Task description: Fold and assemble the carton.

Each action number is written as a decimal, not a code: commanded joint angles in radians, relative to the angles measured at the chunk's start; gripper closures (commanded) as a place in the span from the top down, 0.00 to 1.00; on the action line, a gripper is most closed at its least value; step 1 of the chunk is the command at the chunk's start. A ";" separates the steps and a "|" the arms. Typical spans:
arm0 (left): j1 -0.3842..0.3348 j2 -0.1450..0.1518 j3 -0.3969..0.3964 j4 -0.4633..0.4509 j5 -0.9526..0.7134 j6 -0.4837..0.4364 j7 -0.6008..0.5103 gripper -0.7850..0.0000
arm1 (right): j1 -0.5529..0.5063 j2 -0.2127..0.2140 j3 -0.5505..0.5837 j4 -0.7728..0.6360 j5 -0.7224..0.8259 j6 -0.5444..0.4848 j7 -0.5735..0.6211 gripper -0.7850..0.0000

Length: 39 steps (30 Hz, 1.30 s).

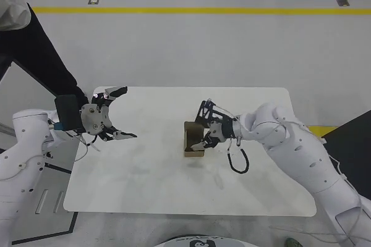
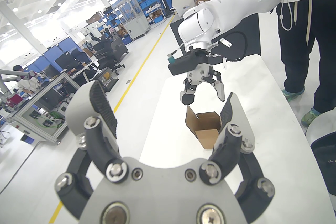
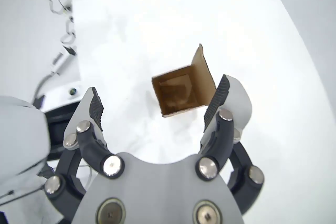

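Heads up: the carton (image 1: 193, 141) sits open just right of centre frame on the table (image 1: 173, 185), one flap (image 3: 202, 72) standing. Your right gripper (image 1: 203, 128) is low beside it, spread wide, empty. The left gripper (image 1: 128, 112) is the same, far left. Nothing braces the carton, so pushing that flap probably skids it.

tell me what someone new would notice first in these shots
A small brown carton stands open-topped near the middle of the white table, with one flap raised. The right gripper is low beside it with its fingers spread. The left gripper, also open, sits off by the table's edge, well apart from the carton.
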 commanded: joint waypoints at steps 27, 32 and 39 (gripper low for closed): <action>0.000 0.000 0.000 0.000 0.000 0.000 0.000 1.00 | -0.164 0.057 0.169 0.154 0.772 0.145 0.294 1.00; 0.000 0.000 0.000 0.000 0.000 0.000 0.000 1.00 | -0.171 0.059 0.176 0.152 0.782 0.145 0.298 1.00; 0.011 0.006 0.072 0.010 -0.102 0.000 -0.137 1.00 | -0.171 0.059 0.176 0.152 0.782 0.145 0.298 1.00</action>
